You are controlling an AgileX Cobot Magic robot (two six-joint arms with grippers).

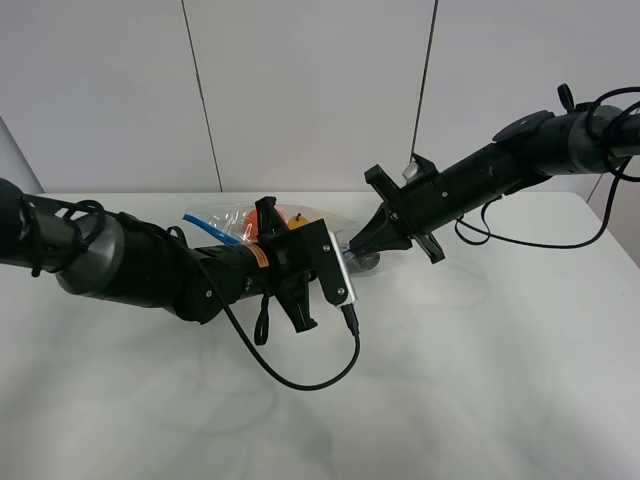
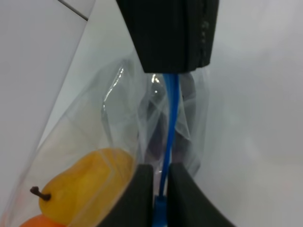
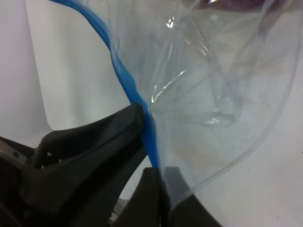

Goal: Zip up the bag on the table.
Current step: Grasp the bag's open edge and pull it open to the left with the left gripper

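The clear crinkly bag (image 1: 235, 222) lies on the white table (image 1: 450, 380) behind my left arm, with orange and yellow fruits inside. In the left wrist view my left gripper (image 2: 161, 198) is shut on the blue zipper strip (image 2: 171, 109). The strip runs straight from it to my right gripper's black fingers (image 2: 170, 33) close ahead. A yellow fruit (image 2: 87, 182) shows through the plastic. In the right wrist view my right gripper (image 3: 154, 189) is shut on the blue strip (image 3: 128, 80) at the bag's edge. In the high view the two grippers (image 1: 338, 246) (image 1: 362, 252) nearly meet at the bag's right end.
Both arms reach in over the middle back of the table. A black cable (image 1: 300, 380) loops from my left wrist onto the tabletop. A white panelled wall (image 1: 310, 90) stands behind the table's far edge.
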